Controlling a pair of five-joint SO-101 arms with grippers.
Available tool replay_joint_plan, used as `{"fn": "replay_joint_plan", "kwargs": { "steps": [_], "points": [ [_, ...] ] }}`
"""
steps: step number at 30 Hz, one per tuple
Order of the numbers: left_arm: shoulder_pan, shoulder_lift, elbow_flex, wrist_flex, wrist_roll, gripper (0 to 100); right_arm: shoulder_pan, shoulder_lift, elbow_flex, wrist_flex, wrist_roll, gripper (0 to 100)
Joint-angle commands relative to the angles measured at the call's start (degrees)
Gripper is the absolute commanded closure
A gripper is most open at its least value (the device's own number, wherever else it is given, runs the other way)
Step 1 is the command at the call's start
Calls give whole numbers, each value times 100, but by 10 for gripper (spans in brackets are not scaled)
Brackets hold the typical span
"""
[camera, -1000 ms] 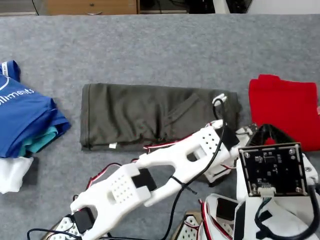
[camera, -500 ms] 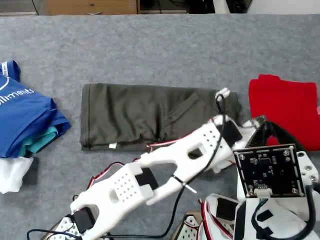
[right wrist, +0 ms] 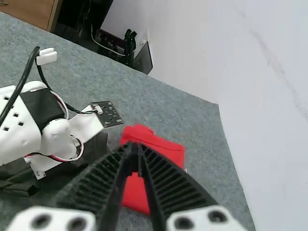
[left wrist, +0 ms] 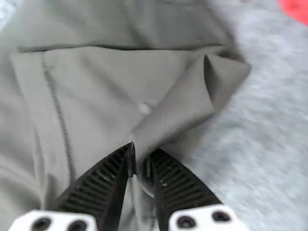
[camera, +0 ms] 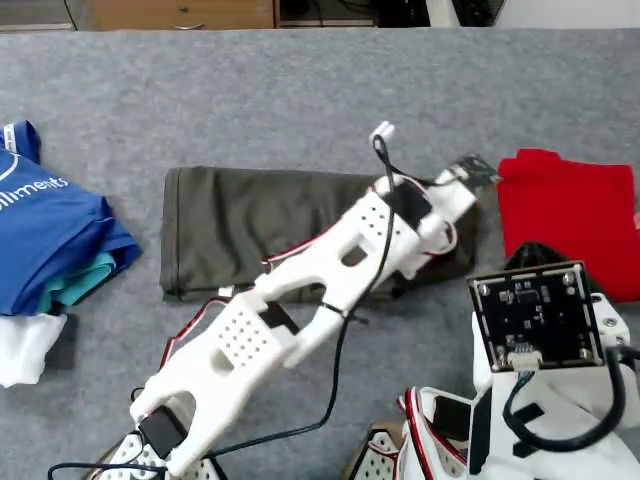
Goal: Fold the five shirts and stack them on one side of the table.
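Observation:
An olive shirt (camera: 250, 225) lies flattened across the middle of the grey table. My left arm (camera: 340, 270) stretches over its right end. In the left wrist view my left gripper (left wrist: 138, 156) is shut on a raised fold of the olive shirt (left wrist: 96, 82), and the pinched corner stands up off the cloth below. A folded red shirt (camera: 575, 215) lies at the right side. My right gripper (right wrist: 134, 150) is shut on nothing and hangs high over the table, with the red shirt (right wrist: 156, 149) beyond it.
At the left edge a blue shirt (camera: 45, 235) is heaped over a teal one (camera: 80, 280) and a white one (camera: 25, 350). The right arm's camera board (camera: 538, 322) stands at the near right. Wooden furniture (camera: 180, 12) runs behind the table.
My left arm has swung from the shirt's near right edge toward the far side, lifting the pinched fold with it. The right arm has shifted only slightly.

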Motion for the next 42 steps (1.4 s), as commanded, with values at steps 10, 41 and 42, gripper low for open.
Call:
{"fn": "replay_joint_plan", "kwargs": {
  "steps": [10,41,42],
  "points": [
    [-413,31,-273,-202,-730,978,110,-4,312,-132,18,994],
    [-1046,-145,-677,-440,-1336,896,110,-4,655,-308,44,994],
    [-1011,-163,-853,-237,-1336,896,110,-4,655,-308,53,994]
  ]
}}
